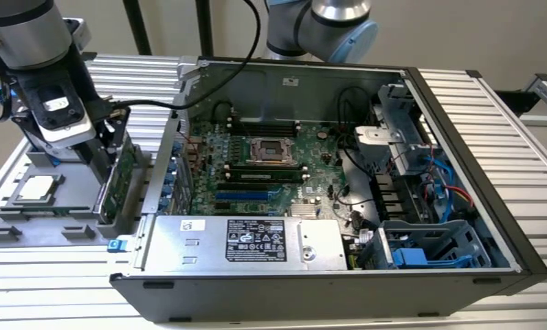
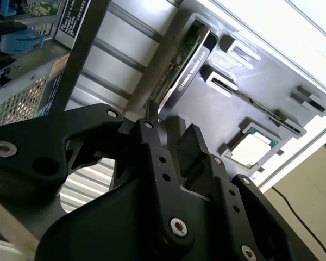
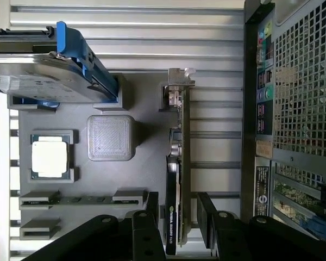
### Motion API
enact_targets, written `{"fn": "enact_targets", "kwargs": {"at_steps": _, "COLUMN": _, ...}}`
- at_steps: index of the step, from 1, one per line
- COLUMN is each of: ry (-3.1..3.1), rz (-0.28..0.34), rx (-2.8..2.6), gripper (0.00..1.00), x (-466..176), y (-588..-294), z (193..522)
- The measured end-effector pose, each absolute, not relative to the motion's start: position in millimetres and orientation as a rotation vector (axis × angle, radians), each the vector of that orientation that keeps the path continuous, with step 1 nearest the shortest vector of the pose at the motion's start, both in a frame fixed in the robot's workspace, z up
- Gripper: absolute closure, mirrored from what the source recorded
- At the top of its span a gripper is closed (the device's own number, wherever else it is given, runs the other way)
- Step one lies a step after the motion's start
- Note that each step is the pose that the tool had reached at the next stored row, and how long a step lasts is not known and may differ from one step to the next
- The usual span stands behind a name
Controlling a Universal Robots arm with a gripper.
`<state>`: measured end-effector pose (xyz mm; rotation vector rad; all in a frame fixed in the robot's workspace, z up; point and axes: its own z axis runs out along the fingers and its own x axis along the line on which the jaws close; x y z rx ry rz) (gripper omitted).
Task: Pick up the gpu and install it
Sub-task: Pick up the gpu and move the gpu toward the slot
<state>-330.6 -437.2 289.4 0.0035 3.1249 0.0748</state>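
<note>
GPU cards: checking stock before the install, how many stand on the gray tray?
1. The gpu stands on edge in a slot of the tray, beside the computer case, straddled by the open pincer. None seems hidden.

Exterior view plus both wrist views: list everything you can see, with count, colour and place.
gpu: one, green and black, upright in the tray.
tray: one, grey, exterior view's left of the case.
cpu: one, silver, in the tray.
hard drive: one, silver with blue caddy, on the tray.
case: one, black, open, on the table.
motherboard: one, green, inside the case.
table: one, silver, slatted.
gripper: one, black, jaws open astride the gpu.
</note>
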Motion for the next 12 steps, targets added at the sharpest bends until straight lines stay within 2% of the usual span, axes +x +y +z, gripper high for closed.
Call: {"fn": "enact_targets", "kwargs": {"at_steps": 12, "ry": 3.125, "rz": 0.074, "rx": 0.001, "gripper": 0.0, "x": -331.0, "y": -437.2, "z": 282.5}}
